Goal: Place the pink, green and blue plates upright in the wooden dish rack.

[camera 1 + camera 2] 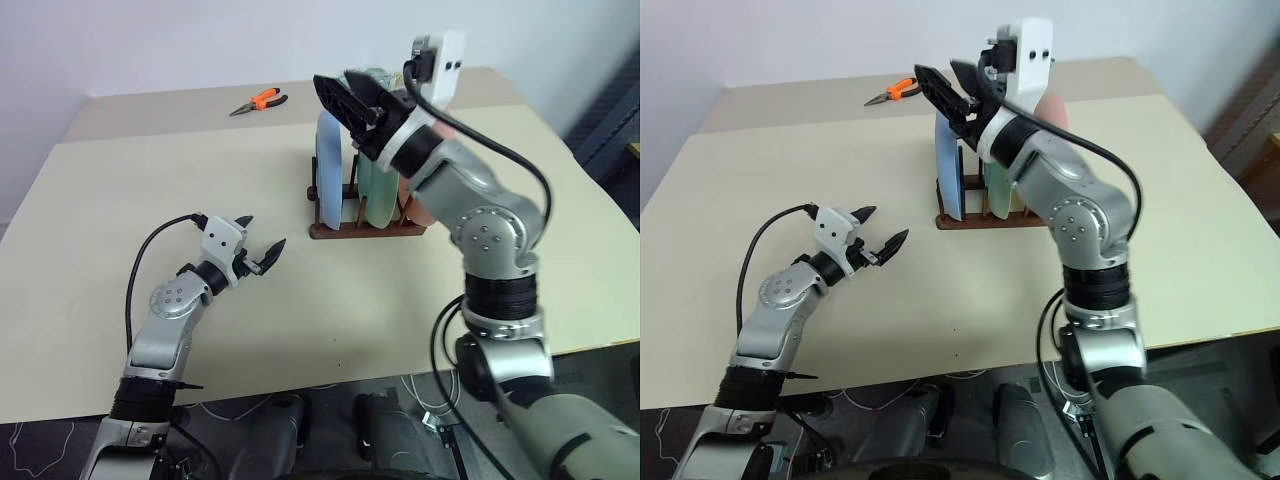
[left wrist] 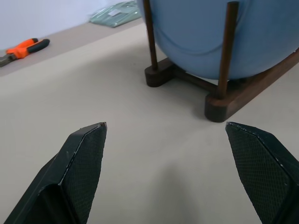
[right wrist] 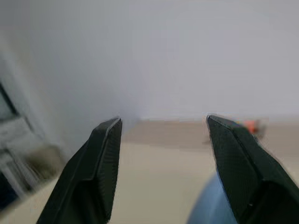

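Note:
The wooden dish rack (image 1: 365, 228) stands on the table, right of centre. Three plates stand upright in it: the blue plate (image 1: 328, 165) at its left end, the green plate (image 1: 376, 195) in the middle and the pink plate (image 1: 419, 211) at its right end, largely hidden behind my right arm. My right gripper (image 1: 333, 79) hovers above the plates' top edges, open and empty. In the right wrist view it (image 3: 163, 119) holds nothing, with the blue plate's rim (image 3: 210, 210) below. My left gripper (image 1: 264, 232) stands open and empty near the tabletop, left of the rack, pointing at it (image 2: 224, 100).
Orange-handled pliers (image 1: 260, 100) lie at the far side of the beige table (image 1: 120, 200). Open tabletop stretches left of and in front of the rack. The table's front edge runs just below my left arm.

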